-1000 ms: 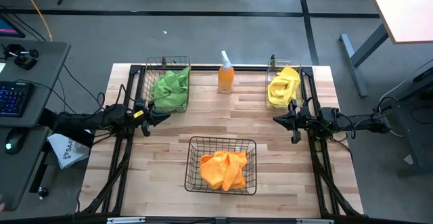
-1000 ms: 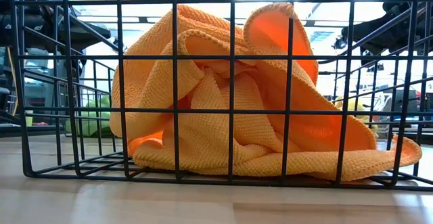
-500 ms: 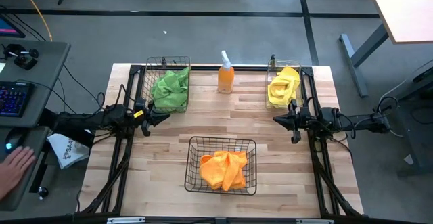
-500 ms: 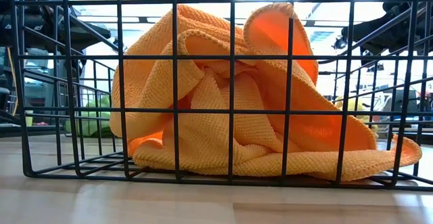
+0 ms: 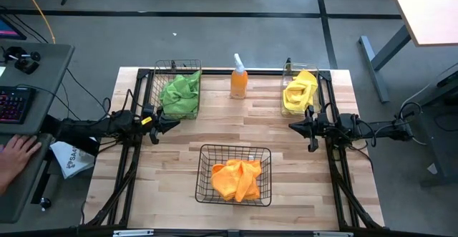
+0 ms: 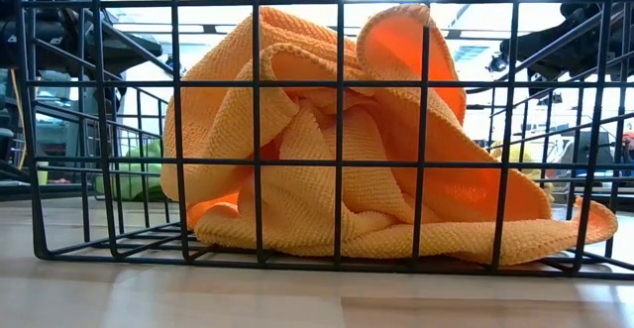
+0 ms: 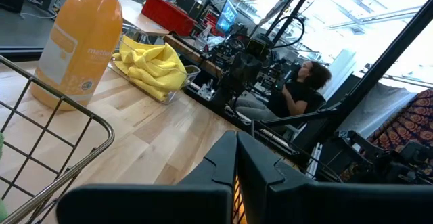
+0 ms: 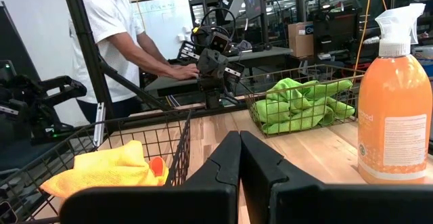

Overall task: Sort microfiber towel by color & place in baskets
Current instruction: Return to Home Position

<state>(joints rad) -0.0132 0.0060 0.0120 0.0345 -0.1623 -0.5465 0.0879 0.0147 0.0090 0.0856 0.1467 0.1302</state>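
Observation:
An orange towel (image 5: pixel 237 179) lies crumpled in the wide black wire basket (image 5: pixel 234 153) near the table's front middle; the low view shows it close up (image 6: pixel 337 160). A green towel (image 5: pixel 179 94) fills the taller wire basket (image 5: pixel 176 65) at the far left. A yellow towel (image 5: pixel 299 92) sits in the clear bin (image 5: pixel 288 72) at the far right. My left gripper (image 5: pixel 176 123) hovers shut beside the green towel's basket, pointing toward the table's middle. My right gripper (image 5: pixel 292 126) hovers shut below the clear bin, pointing toward the middle. Neither holds anything.
An orange spray bottle (image 5: pixel 238 79) stands at the far edge between the two far containers. Bare wood lies between the grippers. A person's hand (image 5: pixel 16 151) rests on a desk off the table's left; a person stands there in the right wrist view (image 8: pixel 128 34).
Both arms have kept still and the towels lie as before. Only a person's hand has come into view at the desk left of the table and moved up along it.

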